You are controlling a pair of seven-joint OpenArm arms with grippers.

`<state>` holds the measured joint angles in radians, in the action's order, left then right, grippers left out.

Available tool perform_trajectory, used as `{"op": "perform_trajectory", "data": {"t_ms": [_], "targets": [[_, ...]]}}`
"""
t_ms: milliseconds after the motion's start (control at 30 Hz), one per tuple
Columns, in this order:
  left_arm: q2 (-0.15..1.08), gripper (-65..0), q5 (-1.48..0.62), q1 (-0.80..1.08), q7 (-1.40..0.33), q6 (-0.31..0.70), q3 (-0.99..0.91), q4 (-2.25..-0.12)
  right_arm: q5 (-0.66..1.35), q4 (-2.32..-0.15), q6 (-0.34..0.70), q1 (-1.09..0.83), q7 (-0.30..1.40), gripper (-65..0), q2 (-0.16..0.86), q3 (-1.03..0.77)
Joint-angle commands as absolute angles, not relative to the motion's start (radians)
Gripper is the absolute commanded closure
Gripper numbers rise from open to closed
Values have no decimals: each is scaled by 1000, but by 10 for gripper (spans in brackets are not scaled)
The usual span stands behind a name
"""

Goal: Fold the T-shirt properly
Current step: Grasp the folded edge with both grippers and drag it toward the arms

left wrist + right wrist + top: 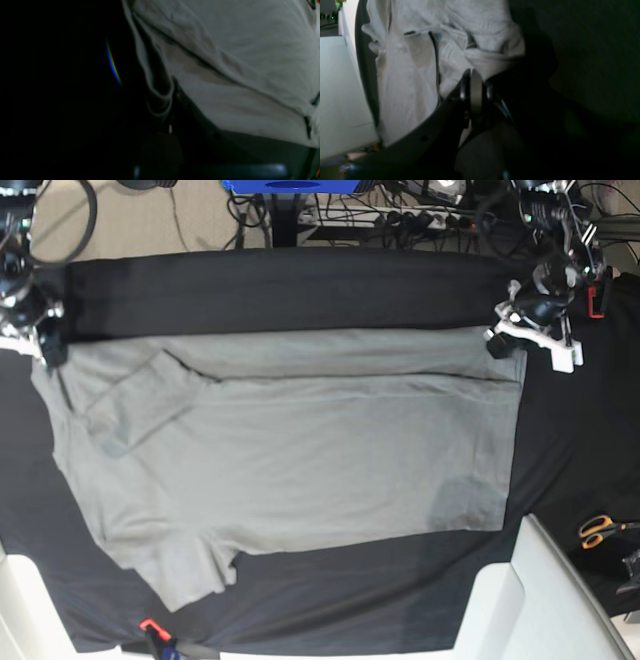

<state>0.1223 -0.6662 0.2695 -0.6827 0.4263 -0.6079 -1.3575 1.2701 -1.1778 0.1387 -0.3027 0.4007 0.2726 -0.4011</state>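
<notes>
The light-grey T-shirt (300, 460) lies spread on the black table cloth (300, 290), its far edge folded over into a long band. My left gripper (503, 340) sits at the shirt's far right corner, shut on the T-shirt. In the left wrist view the T-shirt (237, 62) fills the right side and a small fold is pinched at the dark left gripper (171, 110). My right gripper (45, 352) holds the far left corner by the sleeve. The right wrist view has the right gripper (472, 75) shut, its tips against bunched folds of the T-shirt (407, 75).
Orange-handled scissors (600, 530) lie on the cloth at the right. A white tray edge (540, 600) rises at the near right corner. Cables and a power strip (400, 215) run behind the table. A small red clip (150, 626) sits at the front edge.
</notes>
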Motion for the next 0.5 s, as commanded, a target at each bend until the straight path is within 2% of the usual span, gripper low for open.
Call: {"op": "perform_trajectory", "data": {"t_ms": [0,200,467], "targets": [[136,0,-687,283,-667,433,-613,-1394,1299,-1205,148,-326,384,-3,291,-409],[136,0,-693,363,-667,433,-613,-1463,1325,-1285,148,-426,381,-5,288,-409],[136,0,-691,452,-667,433,-613,-1471,1313,-1359,150,-526,386,-5,234,-469]]}}
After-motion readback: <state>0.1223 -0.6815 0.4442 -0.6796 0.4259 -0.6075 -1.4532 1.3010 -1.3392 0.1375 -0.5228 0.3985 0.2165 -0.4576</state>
